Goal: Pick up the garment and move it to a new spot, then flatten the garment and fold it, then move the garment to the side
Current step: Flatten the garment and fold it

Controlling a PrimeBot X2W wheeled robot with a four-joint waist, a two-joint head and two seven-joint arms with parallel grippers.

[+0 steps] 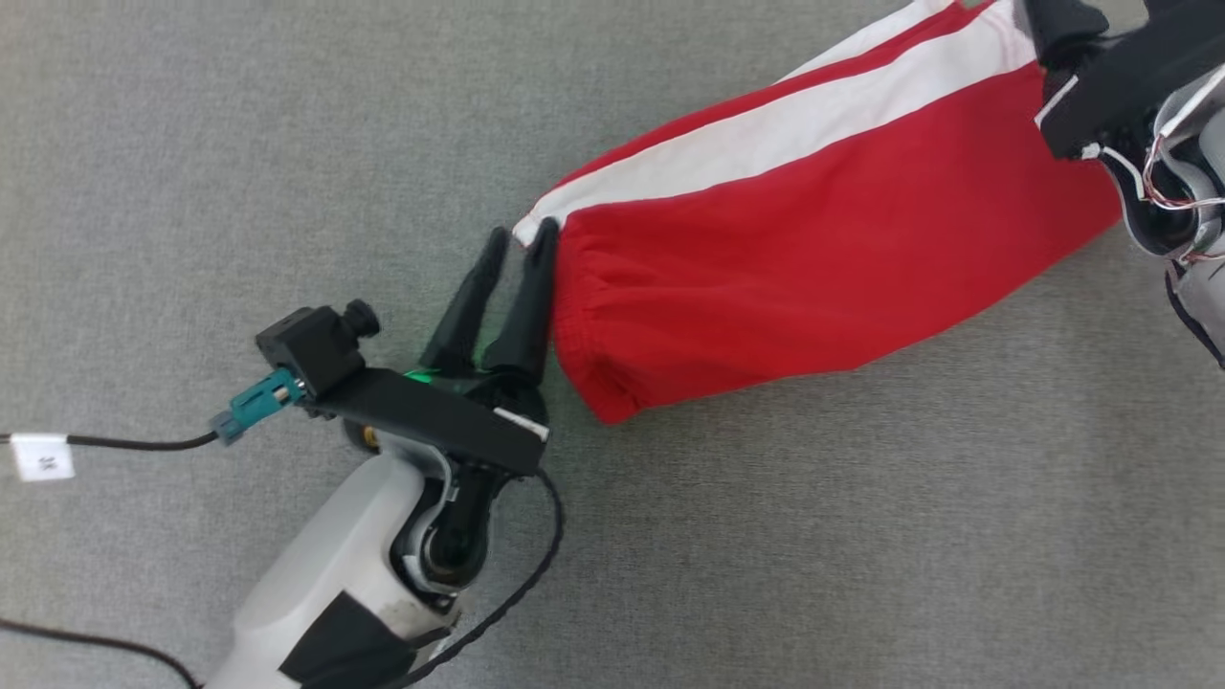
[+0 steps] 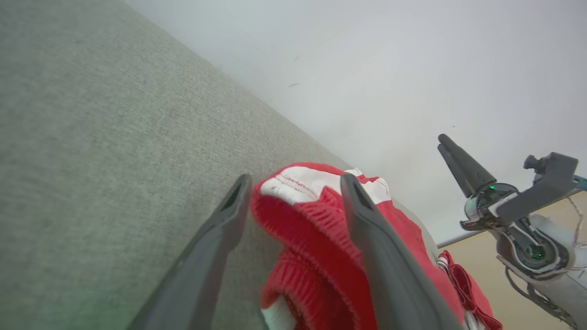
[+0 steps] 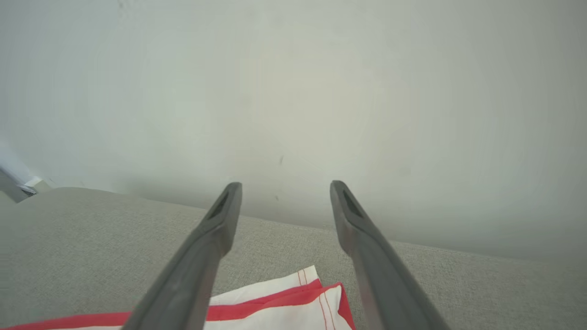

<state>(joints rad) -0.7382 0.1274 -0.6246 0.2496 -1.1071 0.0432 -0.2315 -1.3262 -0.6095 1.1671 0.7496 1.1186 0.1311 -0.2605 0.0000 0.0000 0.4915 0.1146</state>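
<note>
At near-left, L gripper (image 1: 523, 233) sits at the end of the garment (image 1: 813, 249). Its jaws are spread wide and clamp nothing. The ribbed hem (image 2: 316, 215) lies just outside them, right beside one finger. My read: garment is laid in its spot, flatten step is up next.

To do it well: lift L jaws straight up and back so the finger doesn't drag the hem and re-crumple it. The rib looks stretchy and prob. catches. Then sweep low along the cloth from the middle out to both ends, both arms together, so it doesn't slide on the tabletop (image 1: 287, 144). For the fold, re-grip at corners only w/ a thin pinch.

At the far end, R gripper (image 3: 284, 188) is over the garment's edge. Jaws are also wide apart w/ nothing between them; cloth lies below the fingers. Same rule: rise clear before sweeping.

Garment look: red knit w/ a broad white stripe (image 1: 766, 134) along the far long edge. It lies diagonal on the grey tabletop, from L gripper near-left up to R gripper far-right.
- Near end: gathered elastic hem w/ small puckers.
- Mid part: mostly flat; rounded lower edge, so prob. doubled layers.
- Far end: white panel w/ thin red trim and stitch lines.

Garment type: can't tell.
</note>
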